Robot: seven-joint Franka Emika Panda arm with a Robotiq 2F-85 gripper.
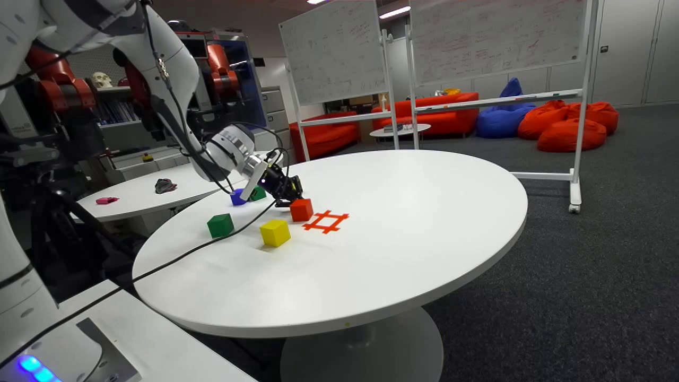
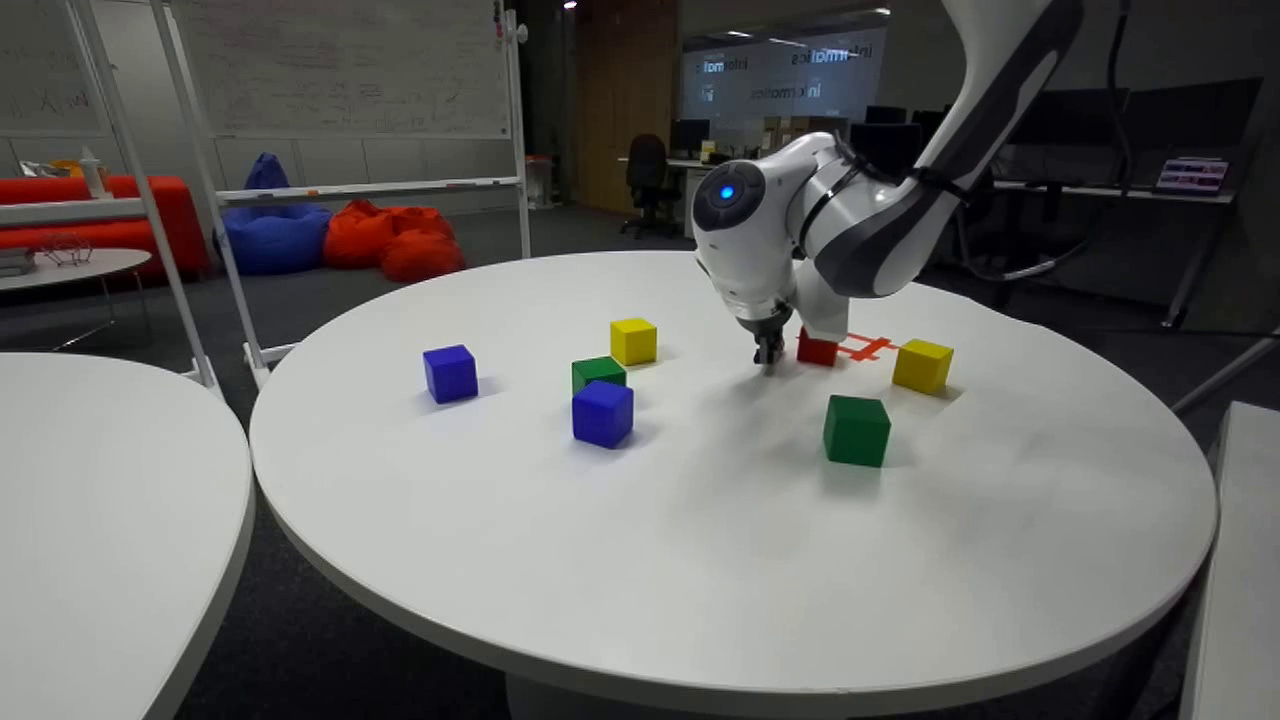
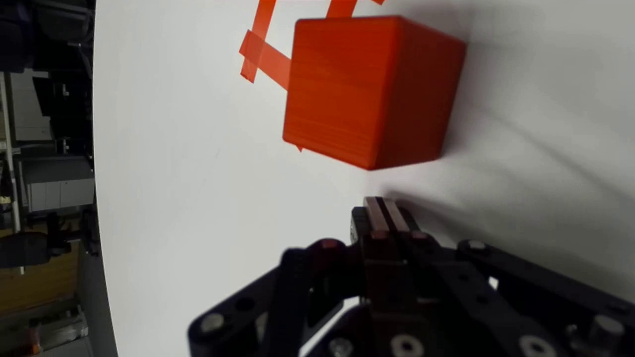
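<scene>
Fingers (image 3: 373, 218) press flat against each other, a thin dark seam between them. Their gripper (image 3: 383, 206) reaches down low over the round table (image 1: 424, 201), inward of its edge, just beside the red block (image 3: 340, 91) but apart from it; whether it touches the tabletop I cannot tell. The red block sits at red tape strips (image 3: 272, 64) crossed into a square, partly hiding them in the wrist view. Towards the edge facing the robot's base (image 1: 58, 339) stand a yellow block (image 1: 275, 233) and a green block (image 1: 220, 226). In an exterior view, a blue block (image 2: 603, 413) partly covers a second green block (image 2: 598, 370), with a second yellow block (image 2: 633, 341) near; a second blue block (image 2: 451, 374) lies closest to the edge by the neighbouring table (image 2: 100, 520).
</scene>
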